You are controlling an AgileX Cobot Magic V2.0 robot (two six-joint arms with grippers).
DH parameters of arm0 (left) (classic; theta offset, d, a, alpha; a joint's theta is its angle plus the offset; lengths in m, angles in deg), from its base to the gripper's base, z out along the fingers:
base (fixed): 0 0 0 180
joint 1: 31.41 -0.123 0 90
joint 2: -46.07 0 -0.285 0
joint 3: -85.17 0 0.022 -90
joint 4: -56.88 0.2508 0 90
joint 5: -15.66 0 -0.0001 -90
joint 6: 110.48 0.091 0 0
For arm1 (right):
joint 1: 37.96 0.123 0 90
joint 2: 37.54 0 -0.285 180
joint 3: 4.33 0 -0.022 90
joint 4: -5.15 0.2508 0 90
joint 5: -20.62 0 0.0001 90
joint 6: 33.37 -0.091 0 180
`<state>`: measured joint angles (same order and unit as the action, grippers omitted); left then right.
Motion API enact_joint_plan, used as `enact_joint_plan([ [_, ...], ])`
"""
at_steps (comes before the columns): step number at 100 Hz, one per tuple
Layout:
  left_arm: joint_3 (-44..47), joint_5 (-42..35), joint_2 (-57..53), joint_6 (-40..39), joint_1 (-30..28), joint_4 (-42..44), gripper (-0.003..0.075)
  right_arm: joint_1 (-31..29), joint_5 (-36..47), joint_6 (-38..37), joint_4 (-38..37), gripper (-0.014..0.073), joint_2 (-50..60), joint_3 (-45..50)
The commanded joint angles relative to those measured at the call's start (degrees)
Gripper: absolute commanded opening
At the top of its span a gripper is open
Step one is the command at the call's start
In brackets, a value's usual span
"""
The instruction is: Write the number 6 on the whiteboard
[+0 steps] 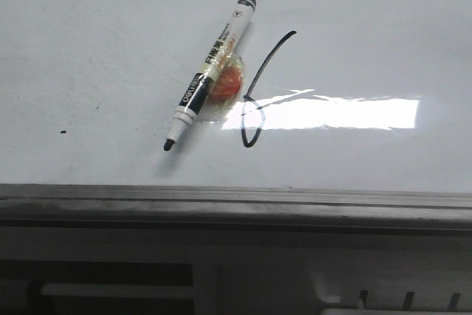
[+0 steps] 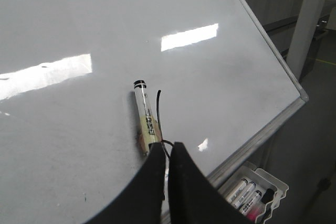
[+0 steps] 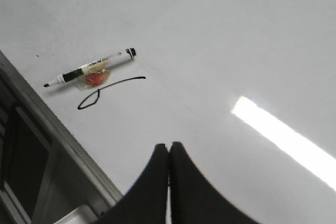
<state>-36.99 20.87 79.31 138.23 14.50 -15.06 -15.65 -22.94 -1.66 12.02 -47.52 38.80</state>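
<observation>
The whiteboard [image 1: 103, 42] is a glossy white board with a grey frame. The number 6 [image 1: 256, 77] is on it as a thin black line, a slanted tail ending in a narrow loop. A black-and-white marker [image 1: 210, 71] with an orange blob taped to it lies flat just left of the number 6, tip toward the frame. My left gripper [image 2: 168, 145] hovers shut and empty over the marker [image 2: 145, 116] and the number 6 [image 2: 158, 109]. My right gripper [image 3: 168, 145] is shut and empty, well away from the marker [image 3: 92, 68] and the number 6 [image 3: 107, 84]. Neither gripper shows in the front view.
The board's grey frame edge [image 1: 236, 198] runs along the near side. A white tray [image 2: 255, 191] of spare markers hangs below the board's edge. A bright rectangular glare [image 1: 332, 113] lies over the loop. A tiny black speck [image 1: 63, 132] sits at the left.
</observation>
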Motion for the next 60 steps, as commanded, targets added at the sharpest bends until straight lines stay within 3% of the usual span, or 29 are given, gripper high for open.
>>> enact_joint_plan([
  [1,1.6,-0.7,-4.0,0.1,0.1,-0.1,-0.0019,-0.5,1.3,-1.1,-2.3,-0.0064,2.2,-0.8],
  [60,9.0,-0.7,-7.7,0.1,0.1,-0.1,-0.0019,-0.5,0.9,-1.1,-2.3,-0.0064,3.8,-0.8],
])
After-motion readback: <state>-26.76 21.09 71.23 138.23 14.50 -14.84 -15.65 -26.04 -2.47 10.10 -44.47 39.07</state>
